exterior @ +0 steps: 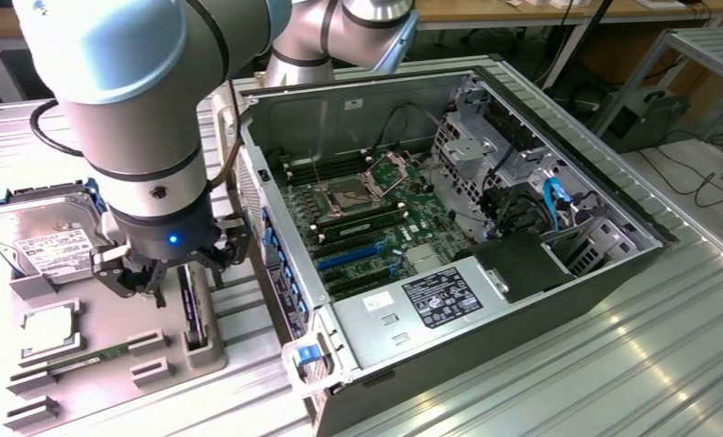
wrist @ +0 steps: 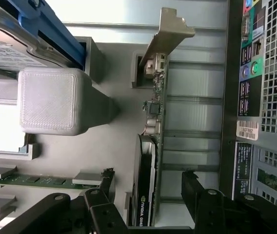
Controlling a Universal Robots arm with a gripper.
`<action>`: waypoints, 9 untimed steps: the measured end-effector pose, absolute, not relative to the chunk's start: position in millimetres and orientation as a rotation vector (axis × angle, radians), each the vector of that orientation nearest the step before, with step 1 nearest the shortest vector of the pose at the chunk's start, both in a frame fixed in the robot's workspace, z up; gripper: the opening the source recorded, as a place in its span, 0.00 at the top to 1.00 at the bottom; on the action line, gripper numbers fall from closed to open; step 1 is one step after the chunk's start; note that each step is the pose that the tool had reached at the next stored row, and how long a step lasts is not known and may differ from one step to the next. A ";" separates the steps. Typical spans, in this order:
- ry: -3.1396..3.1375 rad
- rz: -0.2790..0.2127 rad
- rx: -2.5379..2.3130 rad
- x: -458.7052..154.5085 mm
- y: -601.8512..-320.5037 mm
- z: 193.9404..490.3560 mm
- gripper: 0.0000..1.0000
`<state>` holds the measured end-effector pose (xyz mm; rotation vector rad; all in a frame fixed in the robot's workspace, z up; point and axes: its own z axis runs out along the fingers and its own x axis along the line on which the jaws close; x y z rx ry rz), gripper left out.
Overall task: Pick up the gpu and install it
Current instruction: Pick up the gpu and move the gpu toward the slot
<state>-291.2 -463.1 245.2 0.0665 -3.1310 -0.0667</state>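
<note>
In the exterior view you have one arm, and its gripper hangs low over the grey parts tray at the exterior view's left. The tray carries four parts: one hard drive, one processor chip, one green memory stick and one gpu, which stands on edge in its slot right under the gripper. One open computer case lies just beside the tray, at the exterior view's right, its motherboard facing up. From this angle you cannot tell how the fingers sit against the card. The wrist view settles that. Here the gripper is spread wide, with two black fingers, one on each side of the gpu and a gap left on both sides, so it grasps nothing. This view also gives you the card's one silver bracket at its far end, a grey block of the tray, and the case's rear panel with its ports and one white sticker.
</note>
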 end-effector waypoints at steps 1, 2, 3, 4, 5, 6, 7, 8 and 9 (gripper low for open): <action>-3.130 -0.067 0.067 -291.2 -463.1 242.1 0.34; -3.130 -0.067 0.067 -291.2 -463.1 241.1 0.34; -3.130 -0.067 0.068 -291.2 -463.1 241.1 0.34; -3.130 -0.067 0.067 -291.2 -463.1 241.2 0.34; -3.130 -0.067 0.067 -291.2 -463.1 241.1 0.34; -3.130 -0.067 0.068 -291.2 -463.1 241.1 0.34; -3.130 -0.067 0.067 -291.2 -463.1 241.1 0.34; -3.130 -0.067 0.068 -291.2 -463.1 240.9 0.34; -3.130 -0.067 0.068 -291.2 -463.0 240.3 0.34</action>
